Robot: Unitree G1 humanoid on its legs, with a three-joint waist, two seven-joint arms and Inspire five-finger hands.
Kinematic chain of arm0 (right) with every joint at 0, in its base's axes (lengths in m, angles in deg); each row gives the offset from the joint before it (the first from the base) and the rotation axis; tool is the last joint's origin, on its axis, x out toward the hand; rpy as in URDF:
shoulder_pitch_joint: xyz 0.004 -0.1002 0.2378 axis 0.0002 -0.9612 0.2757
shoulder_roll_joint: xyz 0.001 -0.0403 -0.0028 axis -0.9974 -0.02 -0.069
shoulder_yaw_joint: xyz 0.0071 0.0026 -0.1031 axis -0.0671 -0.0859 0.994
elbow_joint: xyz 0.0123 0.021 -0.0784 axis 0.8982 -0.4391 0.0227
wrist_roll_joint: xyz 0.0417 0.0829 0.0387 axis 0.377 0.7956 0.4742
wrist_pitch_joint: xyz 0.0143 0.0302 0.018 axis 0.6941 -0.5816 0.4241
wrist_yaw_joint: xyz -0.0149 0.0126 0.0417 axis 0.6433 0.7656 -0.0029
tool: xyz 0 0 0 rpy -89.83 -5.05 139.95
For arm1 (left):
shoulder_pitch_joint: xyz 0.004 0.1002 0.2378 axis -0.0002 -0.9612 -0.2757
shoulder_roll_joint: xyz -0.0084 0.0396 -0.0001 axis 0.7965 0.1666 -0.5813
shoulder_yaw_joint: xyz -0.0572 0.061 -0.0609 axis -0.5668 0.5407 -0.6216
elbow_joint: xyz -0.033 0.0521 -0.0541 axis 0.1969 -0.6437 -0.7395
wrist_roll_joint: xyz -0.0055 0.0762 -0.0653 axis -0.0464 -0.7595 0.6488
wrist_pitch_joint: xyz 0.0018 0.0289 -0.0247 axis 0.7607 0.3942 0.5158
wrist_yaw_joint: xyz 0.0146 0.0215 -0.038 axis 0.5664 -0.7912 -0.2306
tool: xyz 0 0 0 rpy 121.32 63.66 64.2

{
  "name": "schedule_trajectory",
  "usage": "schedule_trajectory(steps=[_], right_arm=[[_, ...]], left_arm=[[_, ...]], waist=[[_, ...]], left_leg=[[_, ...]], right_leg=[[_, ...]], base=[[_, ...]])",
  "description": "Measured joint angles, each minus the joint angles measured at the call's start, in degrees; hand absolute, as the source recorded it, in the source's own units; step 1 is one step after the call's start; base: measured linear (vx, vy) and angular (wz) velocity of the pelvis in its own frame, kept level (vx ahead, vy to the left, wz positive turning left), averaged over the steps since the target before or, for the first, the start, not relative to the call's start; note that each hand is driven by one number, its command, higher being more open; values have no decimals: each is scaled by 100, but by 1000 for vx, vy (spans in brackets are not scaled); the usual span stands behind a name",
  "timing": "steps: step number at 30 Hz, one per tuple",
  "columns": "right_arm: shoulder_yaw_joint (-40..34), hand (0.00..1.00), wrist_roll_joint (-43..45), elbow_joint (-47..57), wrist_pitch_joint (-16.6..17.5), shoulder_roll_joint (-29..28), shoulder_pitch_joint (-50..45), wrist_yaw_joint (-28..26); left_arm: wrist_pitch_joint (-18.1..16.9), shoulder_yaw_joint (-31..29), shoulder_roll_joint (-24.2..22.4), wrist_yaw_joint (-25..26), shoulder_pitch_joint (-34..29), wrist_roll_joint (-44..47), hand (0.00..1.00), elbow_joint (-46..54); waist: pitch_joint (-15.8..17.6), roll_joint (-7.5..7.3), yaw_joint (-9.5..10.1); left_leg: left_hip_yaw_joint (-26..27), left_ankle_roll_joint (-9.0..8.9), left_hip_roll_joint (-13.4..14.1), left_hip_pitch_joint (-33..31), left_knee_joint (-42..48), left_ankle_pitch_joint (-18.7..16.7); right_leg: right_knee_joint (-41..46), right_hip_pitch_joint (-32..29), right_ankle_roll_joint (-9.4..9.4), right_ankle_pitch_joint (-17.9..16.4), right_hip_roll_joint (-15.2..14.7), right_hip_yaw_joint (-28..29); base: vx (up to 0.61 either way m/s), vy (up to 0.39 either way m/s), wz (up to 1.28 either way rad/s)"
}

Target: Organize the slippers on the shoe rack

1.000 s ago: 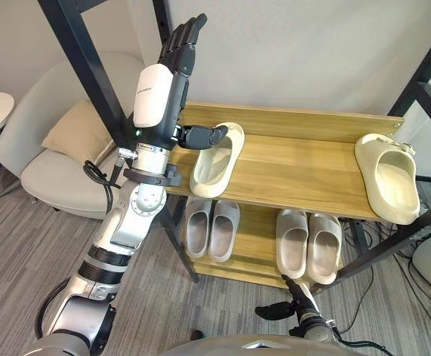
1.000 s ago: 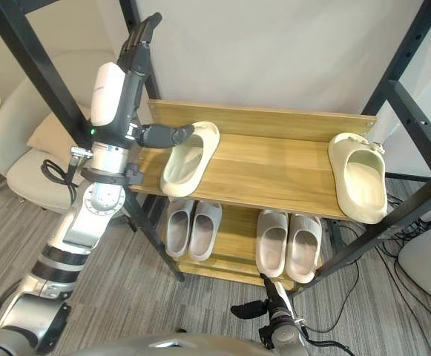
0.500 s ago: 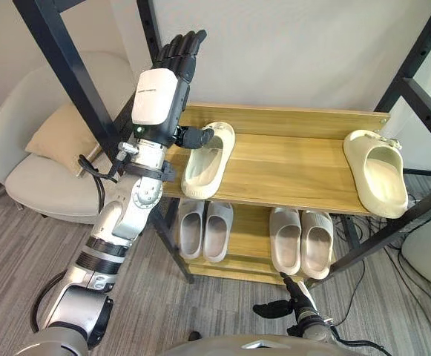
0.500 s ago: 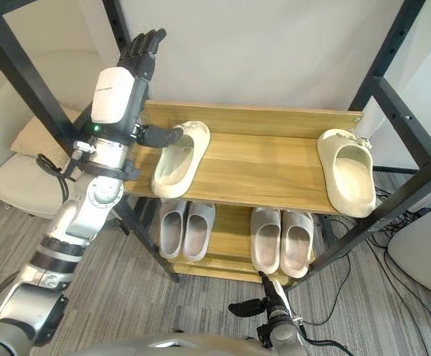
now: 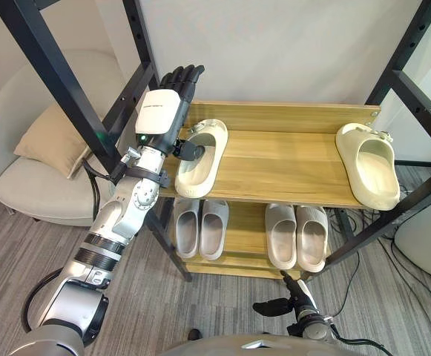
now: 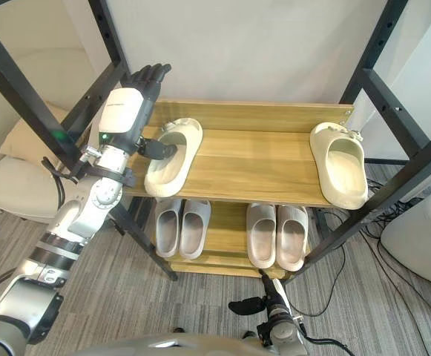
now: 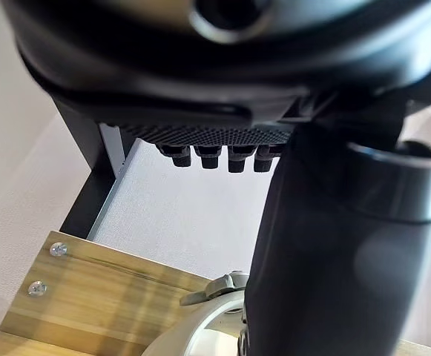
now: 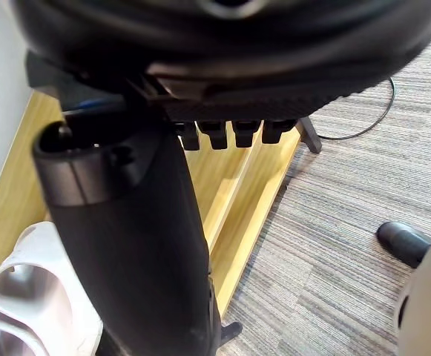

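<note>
A cream slipper [image 5: 200,152] lies at the left end of the rack's top shelf [image 5: 282,159], toe toward the back wall. My left hand [image 5: 165,111] stands upright beside it, fingers straight and open, with its thumb [image 7: 334,259] reaching into the slipper's opening [image 7: 200,326]. The matching cream slipper [image 5: 369,165] lies alone at the shelf's right end. On the lower shelf sit a grey pair [image 5: 200,226] and a beige pair [image 5: 297,236]. My right hand [image 5: 278,305] hangs low in front of the rack, open and holding nothing, with the beige pair [image 8: 22,297] just past it.
A pale armchair with a beige cushion [image 5: 44,141] stands left of the rack. Black frame posts rise at the left [image 5: 67,81] and right [image 5: 415,44]. A white rounded object [image 5: 426,248] sits on the carpet at the right.
The camera has shifted. My left hand has come down lower against the shelf, its thumb now in the left cream slipper. The right hand stays low.
</note>
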Motion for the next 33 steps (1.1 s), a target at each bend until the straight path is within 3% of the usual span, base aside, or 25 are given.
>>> schedule_trajectory(steps=[21, 33], right_arm=[[-36, 100, 1, -21, -8, -5, 127, 73], [-47, 100, 12, -21, -52, -3, 166, 91]], left_arm=[[-1, 9, -17, -5, 63, 176, 0, -253], [40, 240, -225, -10, 83, 402, 0, -38]], waist=[[157, 59, -125], [229, 179, -132]], left_leg=[[9, 1, -15, -72, -1, 0], [17, 11, -32, -75, -1, -7]], right_leg=[[-3, -78, 9, 20, -17, 0], [-4, -83, 26, 43, -44, 31]], base=[[0, 0, 0], [0, 0, 0]])
